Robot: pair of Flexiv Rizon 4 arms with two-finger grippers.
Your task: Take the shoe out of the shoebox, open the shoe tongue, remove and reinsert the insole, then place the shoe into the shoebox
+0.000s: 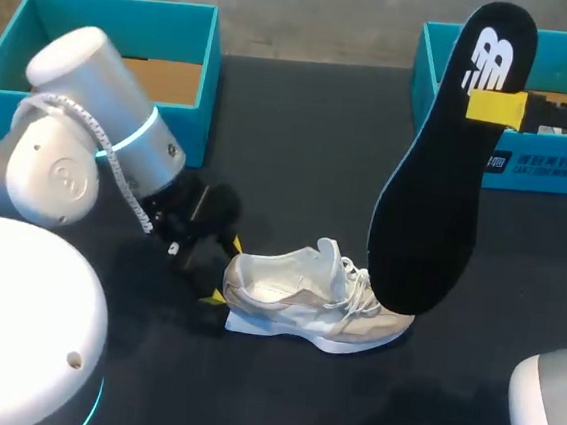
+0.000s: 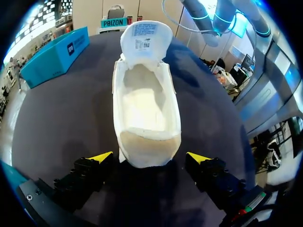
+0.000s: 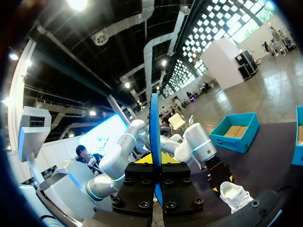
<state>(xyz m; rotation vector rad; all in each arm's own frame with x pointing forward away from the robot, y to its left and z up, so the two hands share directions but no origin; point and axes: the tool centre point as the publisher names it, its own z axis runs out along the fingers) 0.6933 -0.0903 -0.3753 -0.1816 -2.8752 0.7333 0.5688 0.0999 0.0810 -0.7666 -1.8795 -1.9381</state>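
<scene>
The shoe (image 1: 315, 301), a white and beige sneaker, stands on the dark tabletop (image 1: 310, 145) in the head view, toe toward the robot's right. The left gripper (image 1: 224, 270) sits at its heel, one yellow tip on each side, with the left arm (image 1: 79, 143) coming in low from that side. The black insole (image 1: 437, 187) stands upright above the toe end, clear of the shoe and pinched near its top by the right gripper (image 1: 495, 107). An open teal box (image 1: 118, 56) lies at the far left of the tabletop and a second teal box (image 1: 510, 159) at the far right, behind the insole.

From the left wrist, the shoe's heel sits between the left gripper's spread fingers. Both yellow tips stand just beside the heel with a thin gap on either side, so the gripper is released. The tongue (image 2: 144, 38) stands up at the toe end of the opening, leaving the shoe's inside exposed.

From the right wrist, the insole appears edge-on as a thin dark blade, clamped between the two fingers of the right gripper. Beyond and below it, the shoe rests on the tabletop at the left arm's gripper, with a teal box farther off.
</scene>
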